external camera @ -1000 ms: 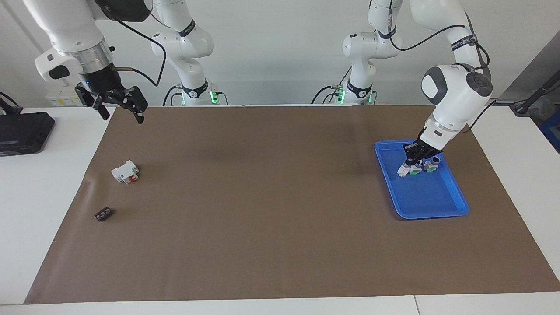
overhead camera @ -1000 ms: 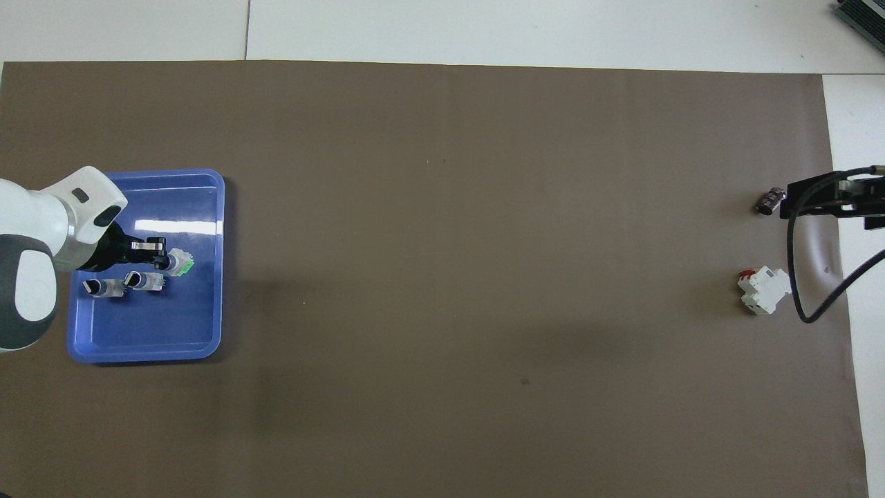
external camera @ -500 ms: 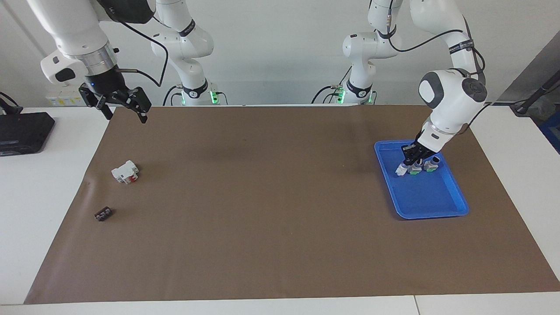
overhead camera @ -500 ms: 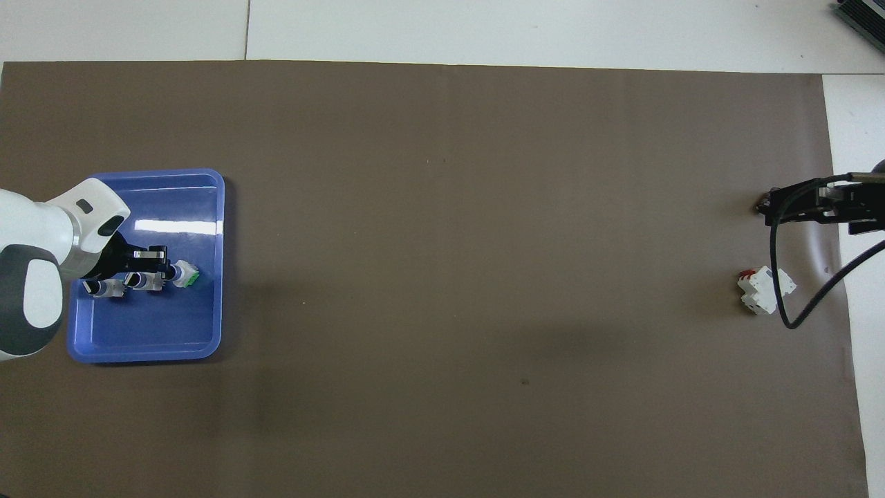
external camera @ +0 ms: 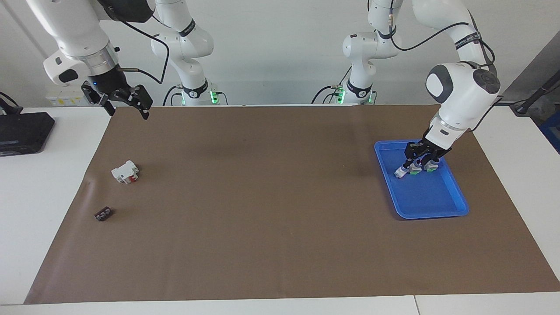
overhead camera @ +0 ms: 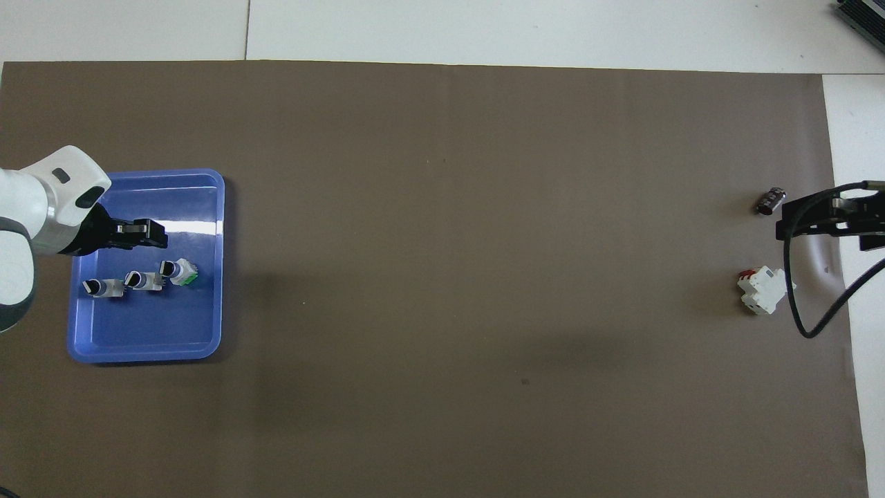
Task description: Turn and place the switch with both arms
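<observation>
Under the left gripper, inside a blue tray, stand three switches in a short row, side by side and touching or nearly so. The switch at the end of the row toward the middle of the tabletop shows its green end most plainly; the other two switches sit between it and the tray wall at the left arm's end. The left jaws hang just above the row, parted a little, and nothing is caught between them; from overhead they sit over bare tray floor just beside the row. The three switches rest on the tray floor on their own.

The right gripper is up in the air over the mat's edge at the right arm's end, jaws spread wide and holding nothing. Below and well apart from those jaws lie one white block with a red part and one tiny dark brown piece, each alone on the mat.

So: two arms, one tray, three switches, one block, one dark piece.

A brown mat covers most of the white tabletop. A flat black box sits off the mat near the right jaws. The wall past the arm bases is plain pale grey.
</observation>
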`<state>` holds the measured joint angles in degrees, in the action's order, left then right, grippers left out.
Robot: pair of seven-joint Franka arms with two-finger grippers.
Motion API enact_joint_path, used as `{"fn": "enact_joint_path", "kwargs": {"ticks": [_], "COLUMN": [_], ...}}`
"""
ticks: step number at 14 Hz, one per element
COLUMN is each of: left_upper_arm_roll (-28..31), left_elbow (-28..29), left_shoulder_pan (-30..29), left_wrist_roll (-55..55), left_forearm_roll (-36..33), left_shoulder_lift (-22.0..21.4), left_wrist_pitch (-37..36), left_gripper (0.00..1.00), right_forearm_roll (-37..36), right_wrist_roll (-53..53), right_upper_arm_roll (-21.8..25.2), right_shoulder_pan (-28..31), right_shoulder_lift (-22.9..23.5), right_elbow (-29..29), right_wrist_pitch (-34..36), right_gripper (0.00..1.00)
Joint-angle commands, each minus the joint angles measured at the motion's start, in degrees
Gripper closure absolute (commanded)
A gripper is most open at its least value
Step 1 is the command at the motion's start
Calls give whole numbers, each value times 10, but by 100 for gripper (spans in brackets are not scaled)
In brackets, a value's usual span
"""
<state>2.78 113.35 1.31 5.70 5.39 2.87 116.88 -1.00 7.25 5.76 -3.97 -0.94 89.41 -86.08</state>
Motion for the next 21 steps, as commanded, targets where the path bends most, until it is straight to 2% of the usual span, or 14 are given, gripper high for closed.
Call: {"fn": "enact_joint_path", "kwargs": {"ticks": [1,5,11,15,17,20,21], "left_upper_arm_roll": [1,1,0,-3,-3,-3,-2], "left_elbow": [-100,-186,-277,-297,-292,-290,-289], "left_shoulder_pan": [18,50,74,75,74,74,74], "left_wrist_roll": [-3,-3,-4,-9,-28,-46,-47], "left_forearm_roll": [-13,-50,-49,-46,-45,-45,-46], "left_shoulder_lift": [43,68,84,72,50,35,33], "left_wrist_pitch": [-74,-151,-261,-285,-279,-283,-285], "left_gripper": [43,40,36,34,32,16,1], "right_forearm_roll": [14,11,18,19,19,20,19], "right_wrist_roll": [-4,-8,-7,-8,-8,-8,-8], "right_upper_arm_roll": [-13,-15,-15,-15,-15,-15,-15], "right_shoulder_pan": [20,21,22,19,19,19,19], "right_shoulder_lift": [-7,-8,-10,-10,-10,-10,-10], "right_elbow": [5,5,6,6,6,6,6], "right_wrist_pitch": [7,21,16,17,17,17,17], "right_gripper": [0,0,0,0,0,0,0]}}
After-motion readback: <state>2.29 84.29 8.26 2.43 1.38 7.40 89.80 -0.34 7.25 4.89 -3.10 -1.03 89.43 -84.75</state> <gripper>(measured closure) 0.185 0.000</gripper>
